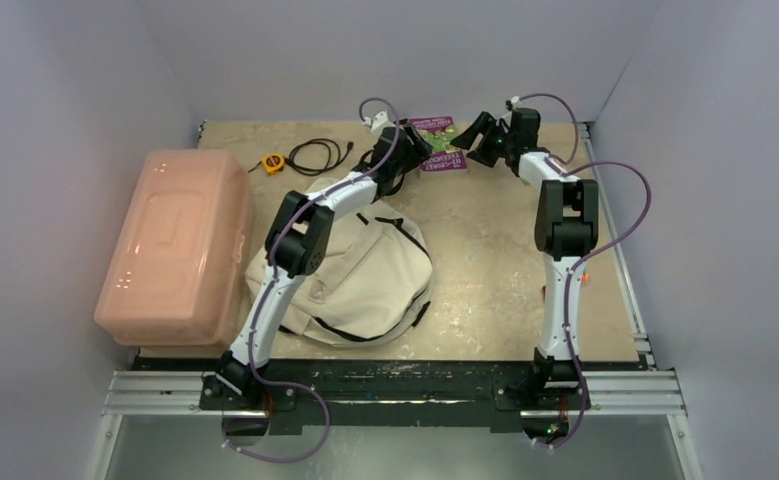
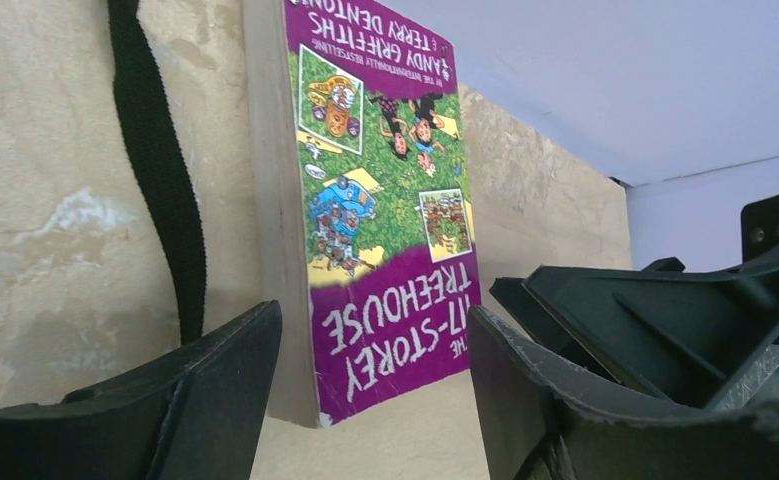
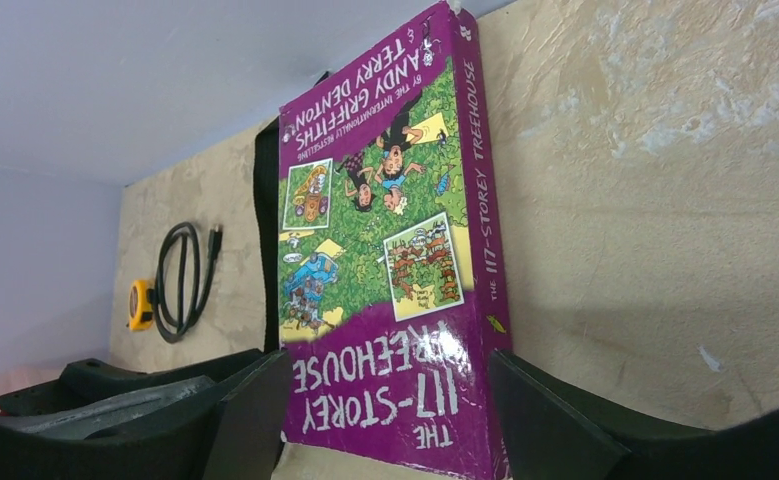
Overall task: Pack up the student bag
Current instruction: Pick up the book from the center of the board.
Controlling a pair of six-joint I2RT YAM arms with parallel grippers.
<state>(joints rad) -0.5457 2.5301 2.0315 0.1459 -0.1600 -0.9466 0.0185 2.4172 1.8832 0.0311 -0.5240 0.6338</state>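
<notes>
The left hand (image 2: 373,335), fingers spread, flanks a purple book (image 2: 385,230) (a black strap (image 2: 160,170) lies alongside).

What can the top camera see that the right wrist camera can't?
Only the top camera shows the big pink plastic bin and the rounded body of the soft beige canvas backpack. Only the right wrist camera lets you read the spine of the purple paperback book. Both show that book, the yellow tape measure and the coiled black cable.
</notes>
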